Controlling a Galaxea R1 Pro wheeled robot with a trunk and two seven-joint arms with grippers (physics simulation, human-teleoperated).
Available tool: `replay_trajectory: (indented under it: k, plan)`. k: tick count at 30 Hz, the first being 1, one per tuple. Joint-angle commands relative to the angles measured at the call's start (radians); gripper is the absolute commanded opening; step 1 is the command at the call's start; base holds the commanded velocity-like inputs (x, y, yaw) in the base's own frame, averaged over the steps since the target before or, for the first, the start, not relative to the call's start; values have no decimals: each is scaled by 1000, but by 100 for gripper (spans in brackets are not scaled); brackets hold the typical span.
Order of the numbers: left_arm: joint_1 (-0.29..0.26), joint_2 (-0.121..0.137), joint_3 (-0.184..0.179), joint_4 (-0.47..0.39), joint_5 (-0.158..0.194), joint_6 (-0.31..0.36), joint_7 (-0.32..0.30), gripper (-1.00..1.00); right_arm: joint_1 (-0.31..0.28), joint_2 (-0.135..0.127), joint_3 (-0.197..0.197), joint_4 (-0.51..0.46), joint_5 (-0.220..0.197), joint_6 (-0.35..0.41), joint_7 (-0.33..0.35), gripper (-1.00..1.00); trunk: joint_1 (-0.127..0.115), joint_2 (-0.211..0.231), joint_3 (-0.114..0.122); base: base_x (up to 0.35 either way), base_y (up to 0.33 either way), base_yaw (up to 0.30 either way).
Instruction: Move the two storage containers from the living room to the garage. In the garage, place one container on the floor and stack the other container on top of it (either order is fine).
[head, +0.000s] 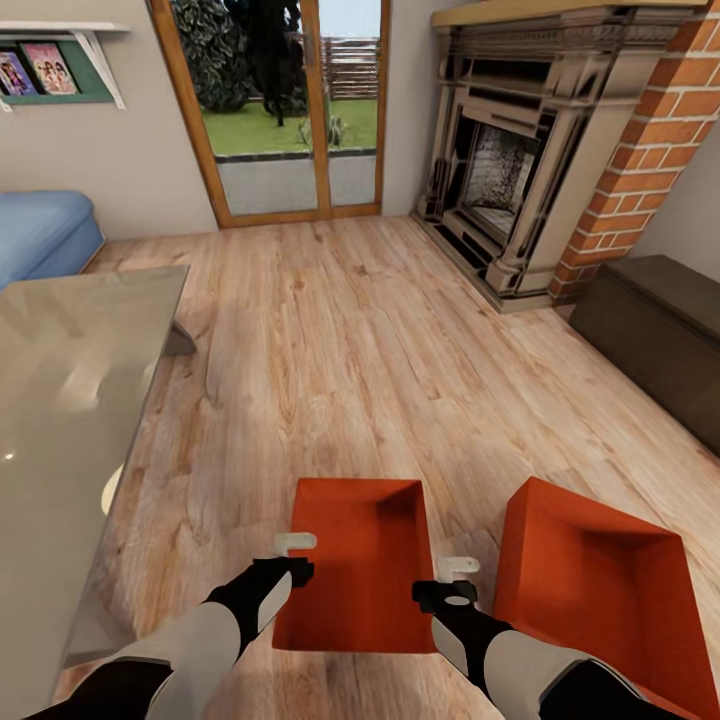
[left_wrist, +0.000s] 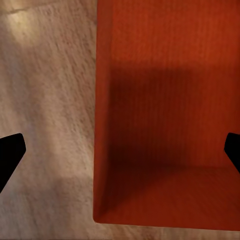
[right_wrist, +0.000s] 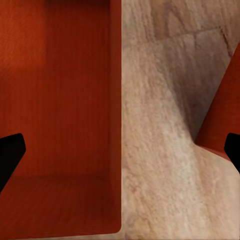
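Observation:
Two orange-red storage containers stand open side up on the light wood-plank floor of the living room, close in front of me. The nearer-left container (head: 360, 570) lies between my arms; the other container (head: 590, 585) stands apart to its right, turned at an angle. My left gripper (head: 290, 572) hangs open above the left container's left wall (left_wrist: 102, 125), one black fingertip (left_wrist: 10, 157) over the floor and one over the ribbed inside. My right gripper (head: 447, 595) is open above that same container's right wall (right_wrist: 116, 115). A corner of the second container (right_wrist: 222, 120) shows in the right wrist view.
A long glass-topped table (head: 70, 400) runs along my left, with a blue sofa (head: 40, 235) beyond it. A red-brick fireplace (head: 510, 170) and a dark low cabinet (head: 660, 335) line the right. Wood-framed glass doors (head: 290, 110) stand at the far end across bare plank floor (head: 350, 340).

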Motion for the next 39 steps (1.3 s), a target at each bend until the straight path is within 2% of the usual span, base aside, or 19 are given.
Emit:
replay_trajectory:
  k: [1,7,18,39]
  plan:
    - [0,0,-2,-2,4,6,4,100,-1,0,8,1,-10,-4,-2,100,4,-8,-4,0,0,0]
    - [0,1,-2,-2,4,6,4,100,-1,0,8,1,-9,-4,-2,100,27,-50,-23,0,0,0]
    - [0,23,-2,-2,6,6,0,100,-1,0,8,1,-9,-4,10,100,69,-127,-57,0,0,0]
    - [0,23,-2,-1,5,6,3,100,-1,-1,8,1,-9,-4,10,100,149,-274,-123,0,0,0]
